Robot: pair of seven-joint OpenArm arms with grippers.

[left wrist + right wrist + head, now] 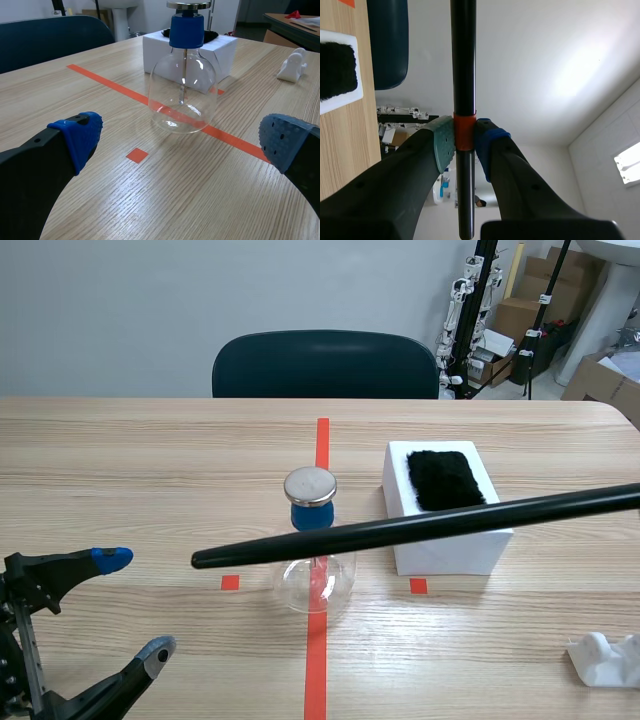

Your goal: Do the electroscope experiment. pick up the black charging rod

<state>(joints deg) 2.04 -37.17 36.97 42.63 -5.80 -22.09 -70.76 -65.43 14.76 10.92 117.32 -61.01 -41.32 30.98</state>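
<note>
The black charging rod [420, 528] hangs in the air across the table, coming in from the right edge, its tip in front of the electroscope. In the right wrist view my right gripper [465, 145] is shut on the rod [464, 60] at its orange band. The electroscope [314, 560] is a clear glass flask with a blue stopper and a metal disc on top, standing on the red tape line; it also shows ahead of my left gripper [180, 145]. My left gripper [135, 605] stands open low at the front left, nothing between its fingers.
A white box [470, 540] with a black fur pad [444, 478] on top stands right of the flask. A small white object [605, 660] lies at the front right. A dark chair [325, 365] stands behind the table's far edge.
</note>
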